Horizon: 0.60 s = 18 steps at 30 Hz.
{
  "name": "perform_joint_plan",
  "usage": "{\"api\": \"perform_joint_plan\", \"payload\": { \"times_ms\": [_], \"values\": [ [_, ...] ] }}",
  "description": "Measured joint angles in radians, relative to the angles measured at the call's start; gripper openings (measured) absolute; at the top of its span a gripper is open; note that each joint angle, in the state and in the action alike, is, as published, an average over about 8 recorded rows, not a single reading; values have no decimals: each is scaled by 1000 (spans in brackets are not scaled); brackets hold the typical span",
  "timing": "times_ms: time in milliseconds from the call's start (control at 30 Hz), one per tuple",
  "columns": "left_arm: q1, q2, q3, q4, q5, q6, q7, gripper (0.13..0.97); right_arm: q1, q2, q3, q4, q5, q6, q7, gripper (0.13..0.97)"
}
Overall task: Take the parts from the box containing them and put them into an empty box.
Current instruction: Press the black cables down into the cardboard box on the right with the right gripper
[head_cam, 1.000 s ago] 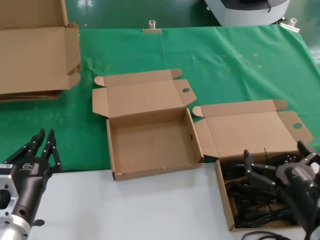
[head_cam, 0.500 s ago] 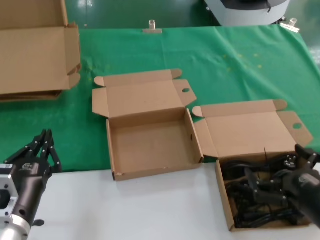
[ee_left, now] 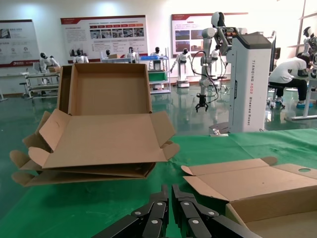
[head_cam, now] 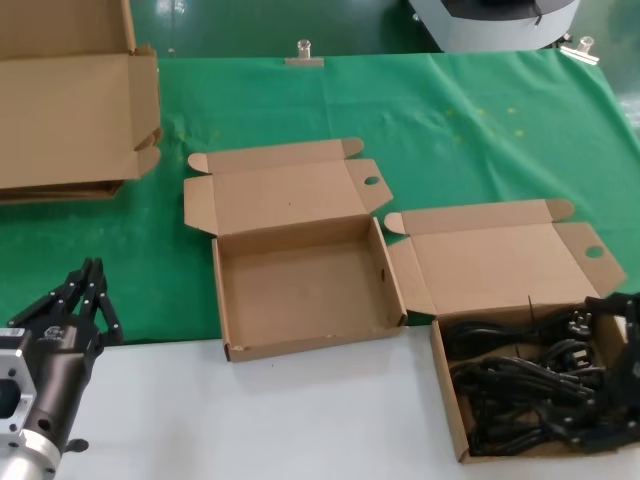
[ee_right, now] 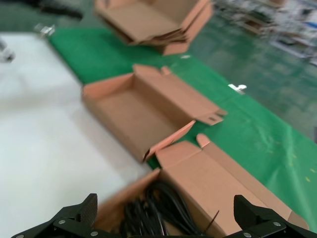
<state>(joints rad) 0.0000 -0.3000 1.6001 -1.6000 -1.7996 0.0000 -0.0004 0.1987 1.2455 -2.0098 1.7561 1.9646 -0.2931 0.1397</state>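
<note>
Where the head view looks down, the left gripper (head_cam: 85, 290) rests low at the near left over the edge of the green cloth (head_cam: 470, 130), its thin black fingers pressed together and pointing away from the robot. The right gripper (head_cam: 625, 330) shows only as dark links at the right edge, over the full box (head_cam: 447, 400); its fingers stand wide apart. Glossy black cords (head_cam: 525, 385) lie tangled inside that shallow corrugated box, whose hinged lid lies back flat with rounded tabs and a round finger hole. Just beside it to the left sits the empty box (head_cam: 300, 285), its twin, lid open too. A stack of open cardboard (head_cam: 65, 100) boxes lies at the far left, well apart.

From the left wrist, the closed fingers (ee_left: 171, 213) meet tip to tip, pointing toward stacked cardboard (ee_left: 99, 134), with a box lid (ee_left: 247, 181) nearby.

From the right wrist, two black fingertips (ee_right: 79, 215) are spread far apart above the cords (ee_right: 153, 210), holding nothing; the empty box (ee_right: 129, 111) lies beyond.
</note>
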Motion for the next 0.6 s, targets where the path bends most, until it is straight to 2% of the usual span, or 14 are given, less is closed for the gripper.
{"api": "perform_joint_plan", "payload": {
  "times_ms": [333,600],
  "values": [
    [0,0,0,0,0,0,0,172,236,-68,-21,-154,-272,-351,-7,966],
    [0,0,0,0,0,0,0,172,335,-170,-44,-219,-461,-475,-20,966]
  ]
}}
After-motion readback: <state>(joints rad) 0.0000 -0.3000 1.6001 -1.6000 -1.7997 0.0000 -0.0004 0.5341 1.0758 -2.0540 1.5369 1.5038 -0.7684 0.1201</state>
